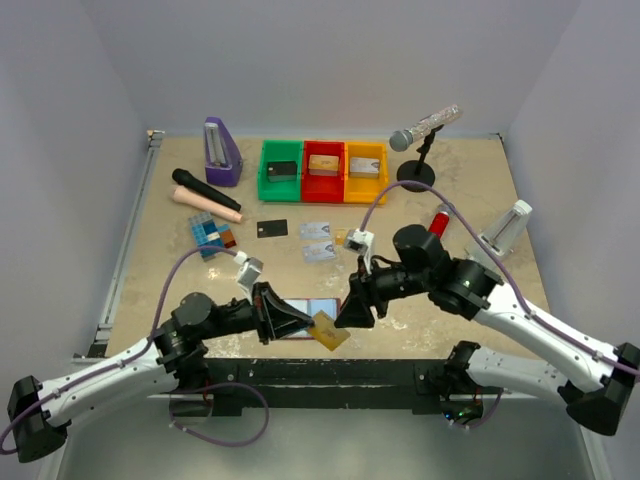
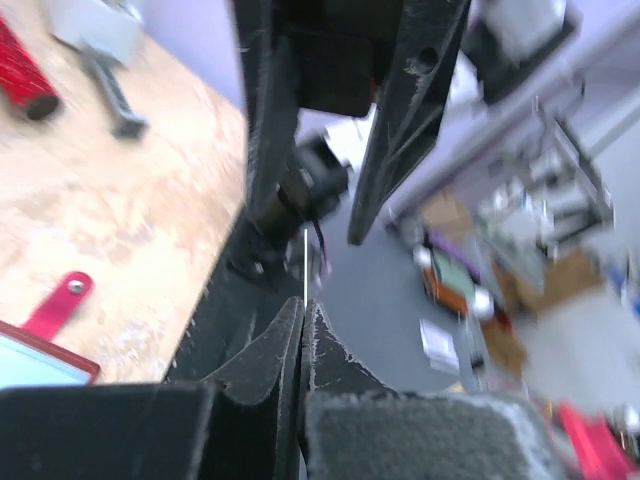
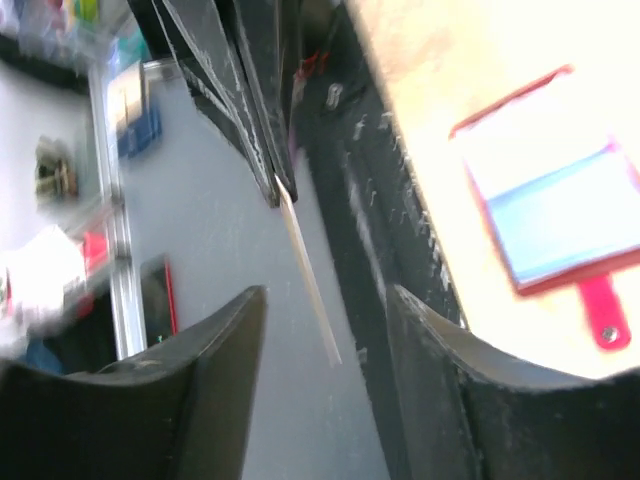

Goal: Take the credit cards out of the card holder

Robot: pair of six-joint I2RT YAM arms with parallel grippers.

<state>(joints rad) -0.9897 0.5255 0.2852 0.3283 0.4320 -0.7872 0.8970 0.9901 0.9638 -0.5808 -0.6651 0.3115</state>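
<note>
The card holder (image 1: 318,304) lies open on the table near its front edge, dark red with a pale blue pocket. It also shows in the right wrist view (image 3: 560,190) and in the left wrist view (image 2: 40,350). My left gripper (image 1: 308,325) (image 2: 303,310) is shut on the gold-orange credit card (image 1: 329,331), held past the table's edge. The card shows edge-on in the left wrist view (image 2: 304,262) and the right wrist view (image 3: 310,270). My right gripper (image 1: 348,318) (image 3: 325,295) is open, its jaws on either side of the card's free end without touching it. A black card (image 1: 272,229) and two silvery cards (image 1: 316,230) (image 1: 320,251) lie on the table further back.
Green (image 1: 282,172), red (image 1: 323,172) and yellow (image 1: 365,172) bins with cards stand at the back. A purple metronome (image 1: 221,152), a black microphone (image 1: 205,188), a stand microphone (image 1: 420,135), a red cylinder (image 1: 437,222) and coloured swatches (image 1: 211,236) lie around.
</note>
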